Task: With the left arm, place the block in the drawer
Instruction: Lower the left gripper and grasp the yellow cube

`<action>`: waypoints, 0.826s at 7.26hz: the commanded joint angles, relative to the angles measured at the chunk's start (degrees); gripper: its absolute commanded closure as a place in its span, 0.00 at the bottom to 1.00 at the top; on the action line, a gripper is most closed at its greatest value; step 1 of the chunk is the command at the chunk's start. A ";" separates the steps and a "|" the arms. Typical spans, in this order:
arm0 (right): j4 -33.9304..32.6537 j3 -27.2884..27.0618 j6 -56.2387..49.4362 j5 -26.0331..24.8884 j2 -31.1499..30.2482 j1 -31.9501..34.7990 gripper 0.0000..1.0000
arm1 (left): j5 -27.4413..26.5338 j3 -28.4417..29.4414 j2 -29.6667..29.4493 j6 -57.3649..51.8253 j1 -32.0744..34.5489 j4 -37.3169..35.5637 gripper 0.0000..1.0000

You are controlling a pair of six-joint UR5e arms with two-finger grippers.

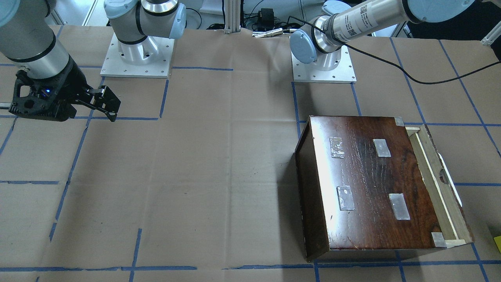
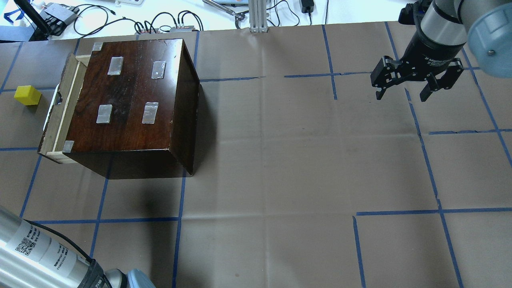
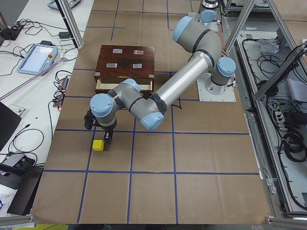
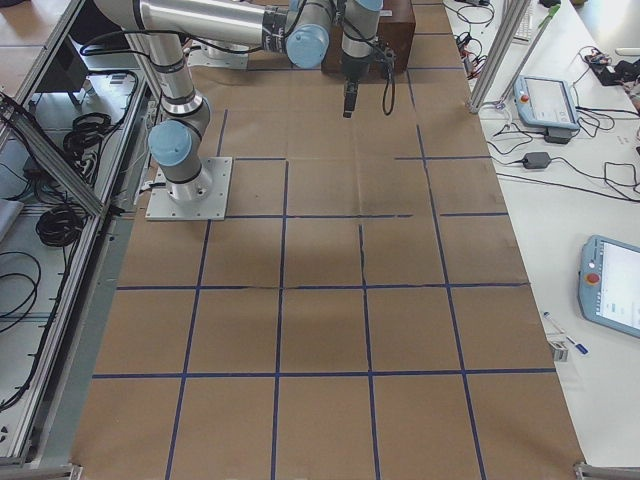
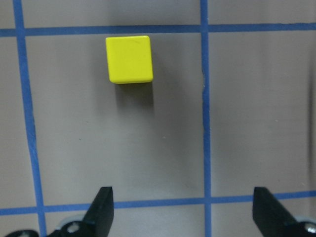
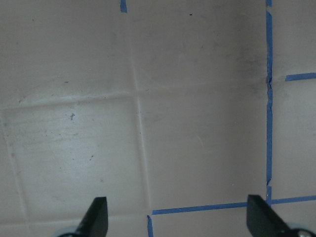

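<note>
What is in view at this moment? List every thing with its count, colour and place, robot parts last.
block: one, bright yellow, on the paper beside the drawer front, untouched
drawer: one, pale wood, sticking out of the cabinet on the block's side
cabinet: one, dark glossy wood, tape patches on top
table cover: one, brown paper with a blue tape grid
teach pendants: two, grey, on the side bench
left arm: one, silver-grey, reaching past the cabinet
right arm: one, silver-grey, far from the cabinet
left gripper: one, black, open, above the paper near the block
right gripper: one, black, open, over bare paper
</note>
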State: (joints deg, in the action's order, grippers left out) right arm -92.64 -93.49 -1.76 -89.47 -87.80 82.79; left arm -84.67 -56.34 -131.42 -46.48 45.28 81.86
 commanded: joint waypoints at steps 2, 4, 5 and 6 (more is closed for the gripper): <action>0.00 -0.03 0.00 0.00 0.00 0.00 0.00 | 0.12 7.79 -6.98 0.16 0.24 -0.56 0.01; 0.09 -0.03 0.00 0.00 0.00 0.00 0.00 | -0.23 13.68 -12.08 0.16 1.29 -0.12 0.01; 0.09 -0.03 0.00 0.00 0.00 0.00 0.00 | -0.49 14.75 -13.58 0.16 2.00 -0.12 0.01; 0.00 -0.03 0.00 0.00 0.00 0.00 0.00 | -0.49 14.85 -14.38 0.16 2.35 -0.12 0.01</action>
State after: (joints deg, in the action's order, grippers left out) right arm -92.58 -93.50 -1.76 -89.47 -87.80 82.79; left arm -85.06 -42.40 -144.25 -46.32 47.04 81.69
